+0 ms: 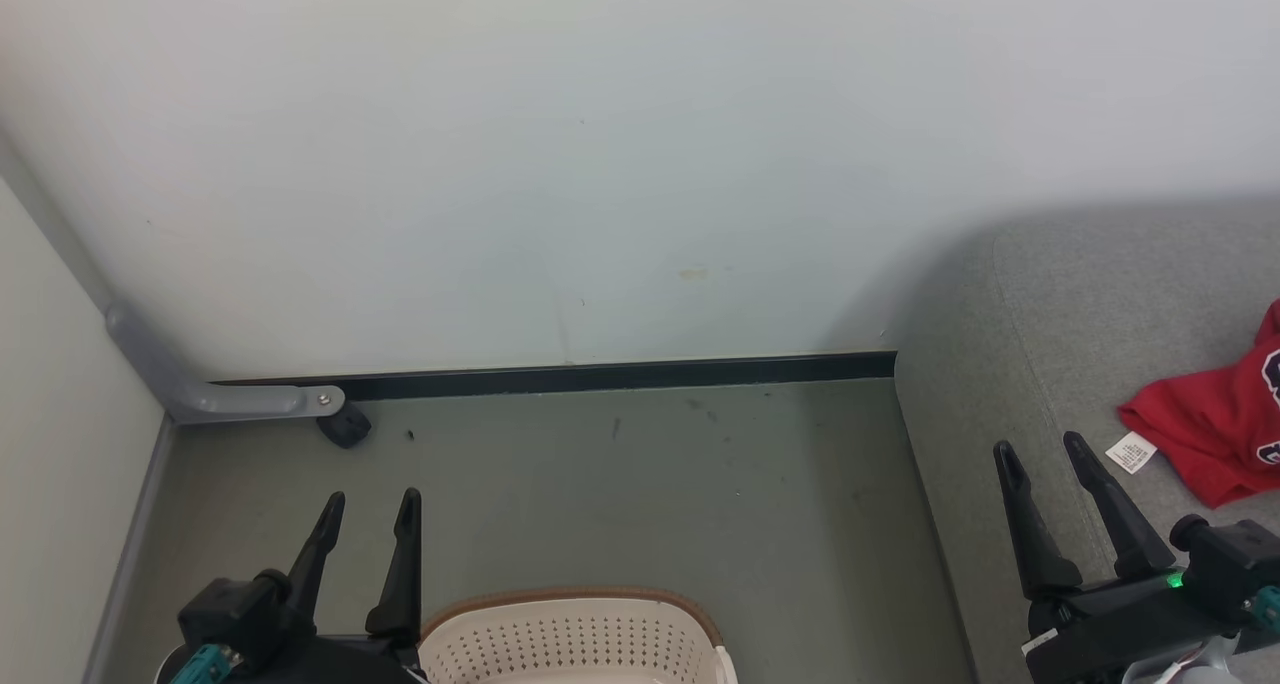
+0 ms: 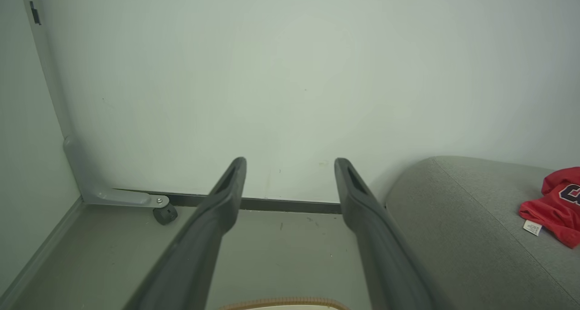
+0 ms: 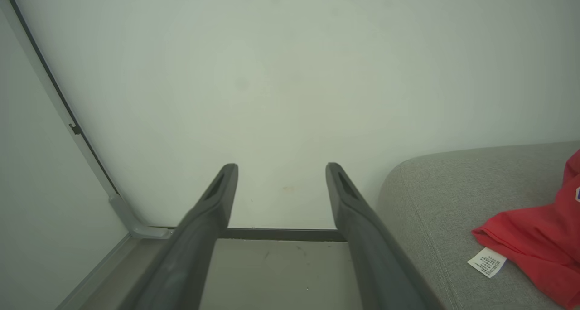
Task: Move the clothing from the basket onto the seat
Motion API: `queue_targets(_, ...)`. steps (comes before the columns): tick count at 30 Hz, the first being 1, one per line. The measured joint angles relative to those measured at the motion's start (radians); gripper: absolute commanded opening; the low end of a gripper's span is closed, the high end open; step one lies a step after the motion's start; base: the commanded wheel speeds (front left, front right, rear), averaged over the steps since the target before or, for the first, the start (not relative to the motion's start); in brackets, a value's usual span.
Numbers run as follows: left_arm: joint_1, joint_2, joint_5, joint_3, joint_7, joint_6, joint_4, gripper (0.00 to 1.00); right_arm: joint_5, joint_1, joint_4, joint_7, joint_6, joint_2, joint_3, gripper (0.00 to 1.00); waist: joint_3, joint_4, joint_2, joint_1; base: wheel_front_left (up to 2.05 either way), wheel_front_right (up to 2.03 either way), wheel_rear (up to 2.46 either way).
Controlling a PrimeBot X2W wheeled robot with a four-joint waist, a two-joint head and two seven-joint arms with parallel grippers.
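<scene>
The clothing (image 1: 1215,429), one red garment, lies crumpled on the seat (image 1: 1010,314), just beyond the right gripper (image 1: 1040,446) and off to its outer side, not touching it. That gripper's fingers are spread wide and hold nothing. The left gripper (image 1: 372,497) is equally wide and empty. The basket (image 1: 575,601) sits close beside it on its inner side, between the two grippers. Whether more cloth lies inside it cannot be told.

The garment looks light, soft and limp. It would likely sag and trail from any grip, so a pinch on a bunched fold or thick hem seems safer than on a single layer.

Heaped as it is, it shows no clear long axis. Its corner with the white label tag (image 1: 1131,453) points toward the right gripper's fingertips, and the rest spreads away from that hand past the picture's edge.
</scene>
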Motion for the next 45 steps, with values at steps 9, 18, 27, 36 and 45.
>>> queue_targets(9, 0.005, -0.005, 0.008, 0.007, 0.000, -0.002, -0.007, 1.00, -0.027, 0.016, -0.023, 0.000, 0.010, 0.011, -0.015, 1.00, 0.015, -0.002, 0.0000, -0.0001, 0.00, 0.00, 0.00)
queue_targets(18, -0.005, -0.004, 0.036, -0.009, 0.000, -0.019, 0.005, 1.00, -0.039, 0.019, -0.052, 0.000, 0.016, 0.017, -0.032, 1.00, 0.070, -0.009, 0.0000, 0.0000, 0.00, 0.00, 0.00)
queue_targets(27, -0.082, 0.003, 0.042, -0.027, 0.014, -0.054, 0.081, 1.00, -0.055, -0.028, -0.075, 0.000, 0.024, 0.036, -0.050, 1.00, 0.167, -0.031, 0.0000, 0.0002, 0.00, 0.00, 0.00)
queue_targets(36, -0.150, 0.010, 0.041, -0.036, 0.065, -0.080, 0.219, 1.00, -0.063, -0.080, -0.081, 0.000, 0.034, 0.051, -0.066, 1.00, 0.270, -0.071, 0.0001, 0.0002, 0.00, 0.00, 0.00)
queue_targets(45, -0.243, -0.002, 0.038, -0.063, 0.121, -0.107, 0.359, 1.00, -0.090, -0.145, -0.085, 0.000, 0.048, 0.057, -0.067, 1.00, 0.378, -0.110, 0.0001, 0.0003, 0.00, 0.00, 0.00)
